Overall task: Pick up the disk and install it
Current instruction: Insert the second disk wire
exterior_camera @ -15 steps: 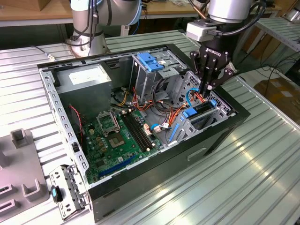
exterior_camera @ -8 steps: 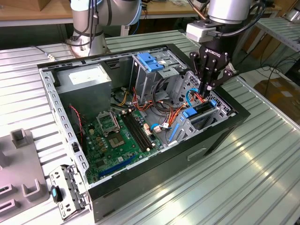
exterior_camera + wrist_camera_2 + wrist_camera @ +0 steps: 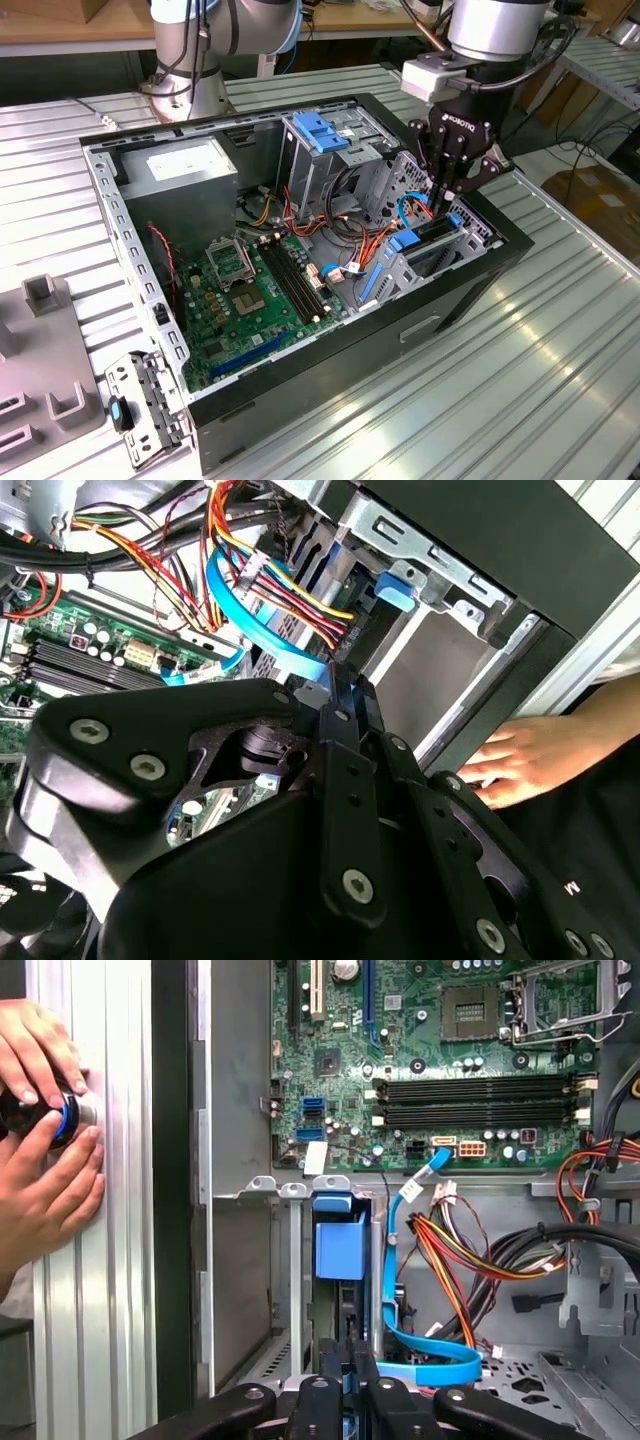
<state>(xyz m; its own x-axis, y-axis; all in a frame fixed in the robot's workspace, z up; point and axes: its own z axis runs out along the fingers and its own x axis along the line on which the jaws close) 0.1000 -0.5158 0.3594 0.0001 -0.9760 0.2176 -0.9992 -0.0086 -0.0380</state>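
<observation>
Ribbed metal table (image 3: 560, 340), open computer case (image 3: 480, 270), blue-railed disk (image 3: 430, 238) standing in bay, fingers (image 3: 446, 196) shut above it.

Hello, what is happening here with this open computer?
A robot arm is working inside an open computer case. Its end effector is down at the drive bay on the exterior view's right, closed just above the disk with its blue rails, which stands partly in the bay slot. In the first wrist view, a person's hands rest on the table beside the case, holding a small round object.
</observation>
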